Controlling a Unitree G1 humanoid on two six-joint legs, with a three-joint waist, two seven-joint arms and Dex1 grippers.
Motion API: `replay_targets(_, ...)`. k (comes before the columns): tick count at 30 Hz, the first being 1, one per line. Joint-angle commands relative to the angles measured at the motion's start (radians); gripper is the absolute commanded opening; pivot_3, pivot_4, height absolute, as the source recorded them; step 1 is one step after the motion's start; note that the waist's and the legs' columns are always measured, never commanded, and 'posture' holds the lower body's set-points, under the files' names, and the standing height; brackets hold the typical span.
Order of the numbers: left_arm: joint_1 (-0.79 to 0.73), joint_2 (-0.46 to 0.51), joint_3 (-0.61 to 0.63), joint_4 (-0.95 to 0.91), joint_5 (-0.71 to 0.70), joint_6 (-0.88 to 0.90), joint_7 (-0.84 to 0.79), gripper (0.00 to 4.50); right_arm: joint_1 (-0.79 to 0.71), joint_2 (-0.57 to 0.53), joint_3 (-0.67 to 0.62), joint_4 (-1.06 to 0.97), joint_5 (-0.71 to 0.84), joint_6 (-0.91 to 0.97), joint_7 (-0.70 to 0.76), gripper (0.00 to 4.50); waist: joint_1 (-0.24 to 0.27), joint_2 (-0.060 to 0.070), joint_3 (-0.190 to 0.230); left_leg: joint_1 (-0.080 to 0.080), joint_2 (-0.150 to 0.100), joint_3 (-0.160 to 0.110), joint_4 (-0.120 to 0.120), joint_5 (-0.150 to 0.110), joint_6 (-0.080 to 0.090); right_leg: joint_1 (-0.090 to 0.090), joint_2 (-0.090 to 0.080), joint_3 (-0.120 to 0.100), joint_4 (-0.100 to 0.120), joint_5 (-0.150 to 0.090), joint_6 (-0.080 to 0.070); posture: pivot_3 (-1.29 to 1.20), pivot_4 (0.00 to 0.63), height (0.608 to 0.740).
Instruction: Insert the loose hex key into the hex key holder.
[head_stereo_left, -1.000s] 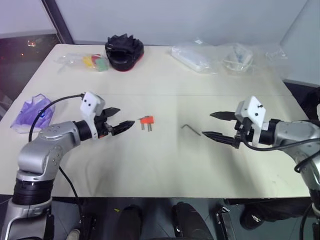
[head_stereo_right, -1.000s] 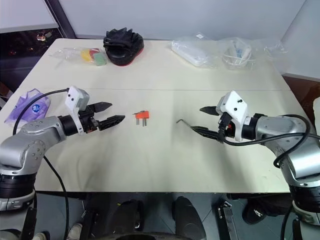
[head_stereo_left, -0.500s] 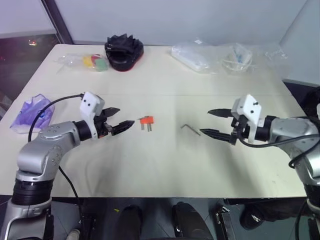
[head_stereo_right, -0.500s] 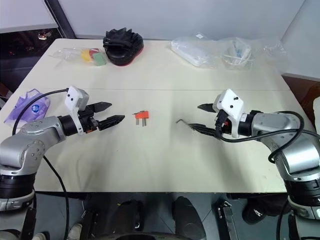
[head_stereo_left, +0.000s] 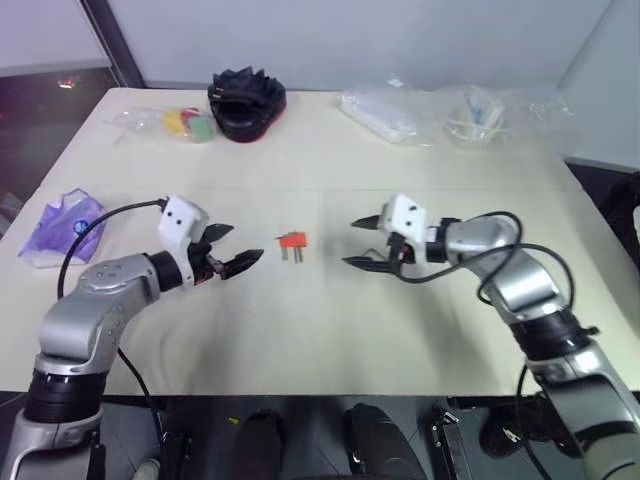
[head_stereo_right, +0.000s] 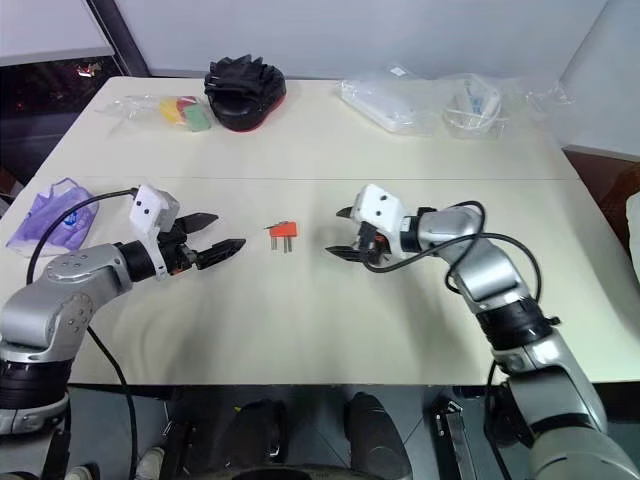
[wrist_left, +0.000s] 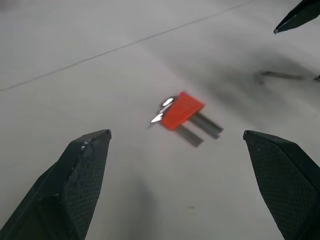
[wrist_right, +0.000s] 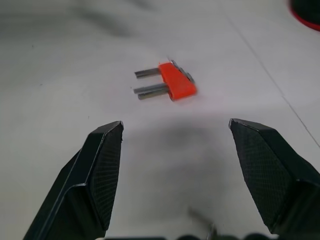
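Note:
The hex key holder (head_stereo_left: 292, 241), a small orange-red block with three short grey keys sticking out, lies flat near the middle of the table (head_stereo_left: 330, 330). My left gripper (head_stereo_left: 246, 244) stands open just left of it, pointing at it. From the other side my right gripper (head_stereo_left: 349, 243) points at the holder (wrist_right: 175, 84), open and empty. The loose hex key (wrist_left: 282, 75) is a thin dark rod on the table under the right gripper's fingers. The head views partly hide it behind them.
At the back stand a black padded object with a red rim (head_stereo_left: 247, 101), a clear bag of coloured pieces (head_stereo_left: 185, 123) and crumpled clear plastic bags (head_stereo_left: 430, 105). A purple bag (head_stereo_left: 62, 225) lies at the left edge. A seam line crosses the table behind the holder.
My right gripper has swept left and forward, from right of the hex key to over it, ending close to the holder. The left gripper has sunk slightly. Both stay open.

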Motion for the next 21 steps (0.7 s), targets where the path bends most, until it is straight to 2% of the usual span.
replay_targets(1, -0.001, -0.006, 0.016, -0.001, 0.024, -0.044, 0.015, 4.44, -0.080, 0.066, 0.029, 0.171, -0.070, -0.138, 0.003, 3.56, 0.001, 0.000, 0.000, 0.000, 0.000, 0.000, 0.000, 0.000, 0.000, 0.000, 0.000, 0.000, 0.000, 0.000, 0.000, 0.00, 0.150, 0.740)
replay_targets(7, 0.018, -0.017, 0.029, -0.023, 0.030, -0.047, 0.031, 4.44, -0.212, 0.196, 0.038, 0.538, -0.164, -0.335, -0.056, 3.56, -0.002, 0.000, 0.000, 0.000, 0.001, 0.000, 0.000, 0.000, 0.000, -0.001, 0.000, 0.000, 0.001, 0.000, 0.000, 0.00, 0.150, 0.740)
replay_targets(11, 0.029, -0.019, 0.035, -0.035, 0.029, -0.047, 0.038, 4.44, -0.267, 0.251, 0.038, 0.710, -0.209, -0.434, -0.084, 3.56, -0.002, 0.000, 0.000, 0.000, 0.001, 0.000, -0.001, 0.000, 0.000, -0.001, -0.001, 0.000, 0.001, 0.000, 0.000, 0.00, 0.150, 0.740)
replay_targets(21, 0.051, -0.019, 0.048, -0.055, 0.031, -0.053, 0.063, 4.44, -0.334, 0.350, -0.009, 0.917, -0.231, -0.521, -0.109, 3.56, -0.028, 0.000, 0.000, 0.001, 0.001, -0.001, -0.001, 0.000, 0.000, -0.002, -0.001, -0.001, 0.005, 0.000, 0.000, 0.00, 0.150, 0.740)
